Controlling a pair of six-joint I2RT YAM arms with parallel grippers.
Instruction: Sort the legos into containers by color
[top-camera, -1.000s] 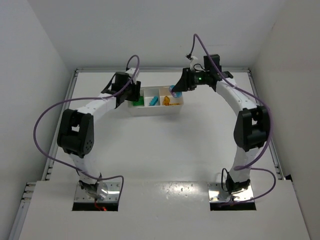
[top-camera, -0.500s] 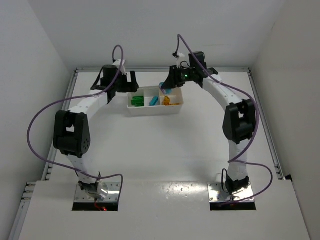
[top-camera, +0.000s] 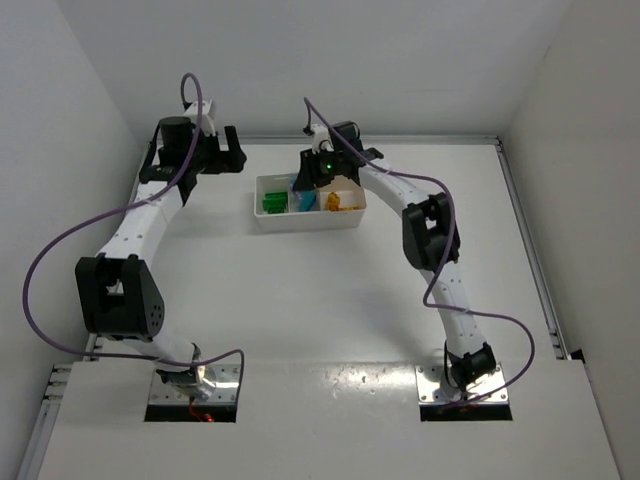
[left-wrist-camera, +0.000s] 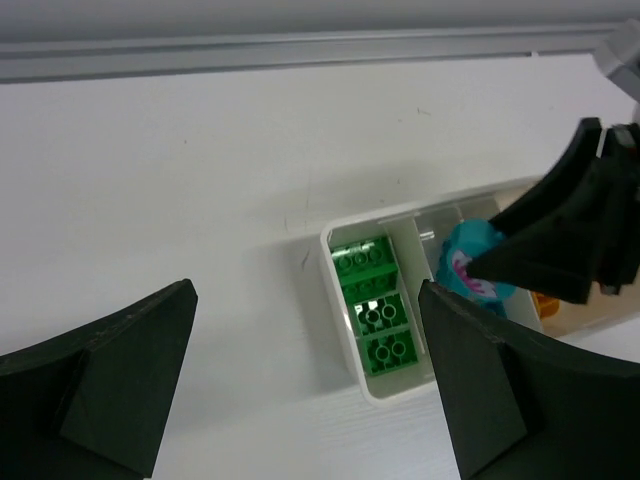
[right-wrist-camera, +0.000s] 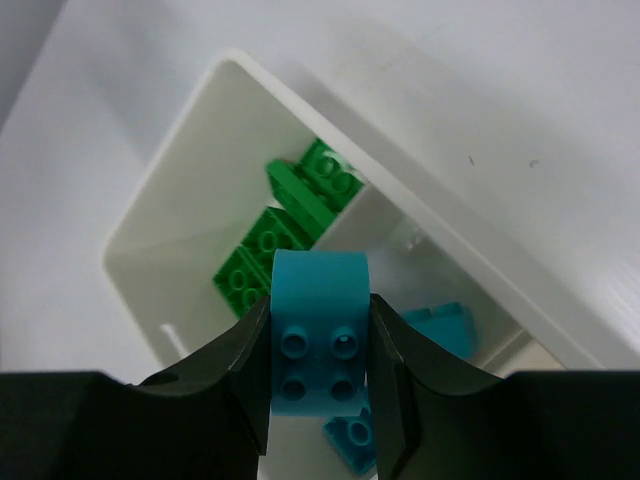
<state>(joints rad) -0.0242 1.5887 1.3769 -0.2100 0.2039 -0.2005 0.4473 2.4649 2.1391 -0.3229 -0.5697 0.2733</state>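
Note:
The white tray (top-camera: 310, 223) holds green legos (top-camera: 273, 202) in its left container, cyan ones (top-camera: 307, 203) in the middle and orange ones (top-camera: 335, 203) on the right. My right gripper (right-wrist-camera: 320, 350) is shut on a cyan brick (right-wrist-camera: 320, 315) held above the tray (right-wrist-camera: 165, 195), about over the divider between the green legos (right-wrist-camera: 262, 252) and the cyan ones (right-wrist-camera: 440, 325). My left gripper (top-camera: 222, 152) is open and empty, up and to the left of the tray. Its wrist view shows the green legos (left-wrist-camera: 375, 310) and the held cyan brick (left-wrist-camera: 468, 270).
An aluminium rail (left-wrist-camera: 300, 55) runs along the table's back edge, just behind both grippers. White walls close in the left, back and right sides. Purple cables loop from both arms. The right arm reaches across the tray's right half.
My left gripper has opened and swung back and left, away from the tray. My right gripper has carried the cyan brick leftward, from the tray's right end to near its middle.

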